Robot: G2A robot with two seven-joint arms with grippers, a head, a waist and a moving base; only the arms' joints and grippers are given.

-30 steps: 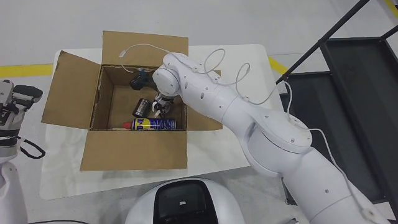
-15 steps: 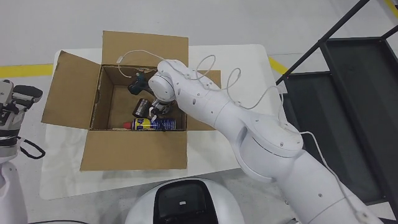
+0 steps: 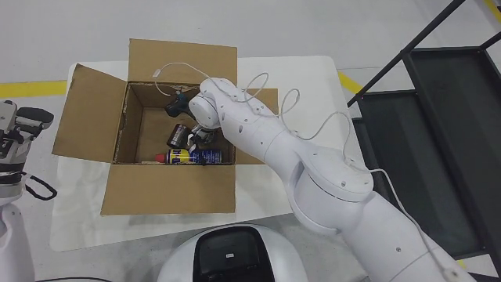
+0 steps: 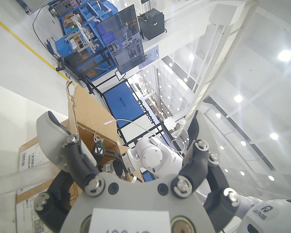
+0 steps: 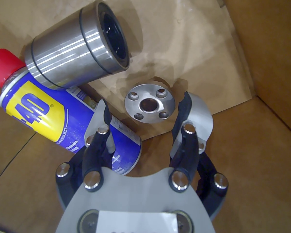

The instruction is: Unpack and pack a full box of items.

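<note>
An open cardboard box (image 3: 88, 112) stands on the white table. Inside lie a blue and yellow spray can (image 3: 196, 156) (image 5: 51, 112) with a red cap, a steel cylindrical bearing (image 3: 180, 134) (image 5: 72, 54) resting against the can, and a small round steel flange (image 5: 149, 103) with holes. My right gripper (image 3: 200, 135) (image 5: 145, 101) is down inside the box, open, its fingers on either side of the flange without touching it; one finger is close to the can. My left gripper (image 3: 23, 121) (image 4: 121, 120) is off the table's left end, open, pointing upward and holding nothing.
The box's flaps (image 3: 168, 189) fold outward on all sides. A black metal rack (image 3: 438, 133) stands to the right of the table (image 3: 282, 78). A white cable (image 3: 176, 66) loops over the right arm above the box's far wall.
My right gripper has moved slightly lower and toward the spray can inside the box. The left arm has stayed where it was.
</note>
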